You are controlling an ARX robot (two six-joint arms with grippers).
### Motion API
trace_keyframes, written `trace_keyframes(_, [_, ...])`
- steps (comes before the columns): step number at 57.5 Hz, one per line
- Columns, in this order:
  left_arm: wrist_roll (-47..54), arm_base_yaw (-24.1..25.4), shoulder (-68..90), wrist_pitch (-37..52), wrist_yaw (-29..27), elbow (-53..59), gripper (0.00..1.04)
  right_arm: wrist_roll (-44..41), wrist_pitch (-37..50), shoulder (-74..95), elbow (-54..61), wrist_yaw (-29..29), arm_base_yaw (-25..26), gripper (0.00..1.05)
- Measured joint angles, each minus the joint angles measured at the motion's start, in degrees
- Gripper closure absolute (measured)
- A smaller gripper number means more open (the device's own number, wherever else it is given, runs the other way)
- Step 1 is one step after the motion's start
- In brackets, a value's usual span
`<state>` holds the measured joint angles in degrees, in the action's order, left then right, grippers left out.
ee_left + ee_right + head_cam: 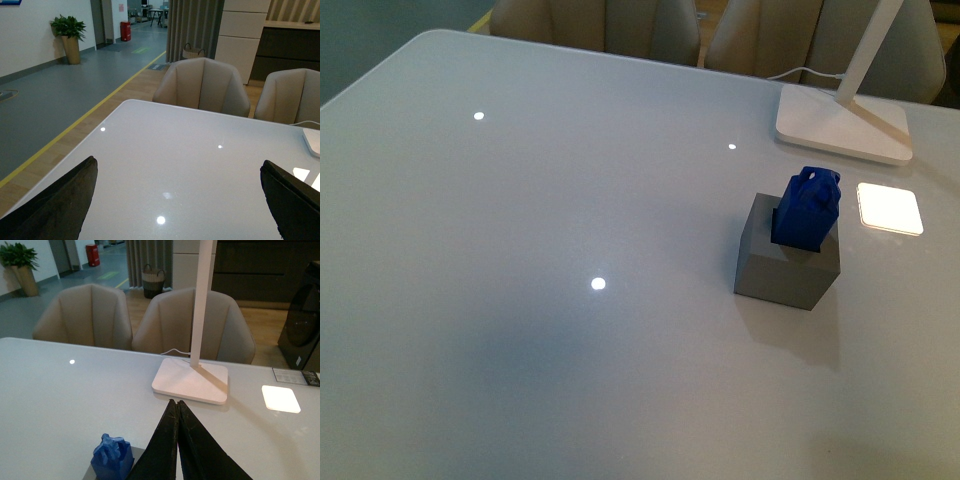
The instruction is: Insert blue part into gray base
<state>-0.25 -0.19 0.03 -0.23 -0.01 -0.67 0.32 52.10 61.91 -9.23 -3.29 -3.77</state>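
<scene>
Here, blue part standing in gray base, left end effector spread, right end effector pressed together

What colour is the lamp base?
White. The lamp base shows best in the right wrist view.

Tabletop wide open left of and in front of gray base. Blue part sticks up out of its top. Lamp base near behind it, small gap between. Lamp arm slants up far right. Chairs line the far edge. Bare strip right of the base.
</scene>
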Motion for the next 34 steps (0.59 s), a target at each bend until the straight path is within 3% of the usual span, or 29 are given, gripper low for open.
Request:
trace_keyframes(3, [0.0,0.0,0.0,0.0,0.0,0.0,0.07,0.0,-1.0,-1.9,1.1,2.7,1.9,1.03])
trace_keyframes(14, [0.0,0.0,0.0,0.0,0.0,0.0,0.07,0.0,-1.3,-7.4,6.0,3.2,3.6,1.03])
trace_keyframes(34, [0.0,0.0,0.0,0.0,0.0,0.0,0.07,0.0,-14.8,-23.3,8.1,3.2,3.6,1.03])
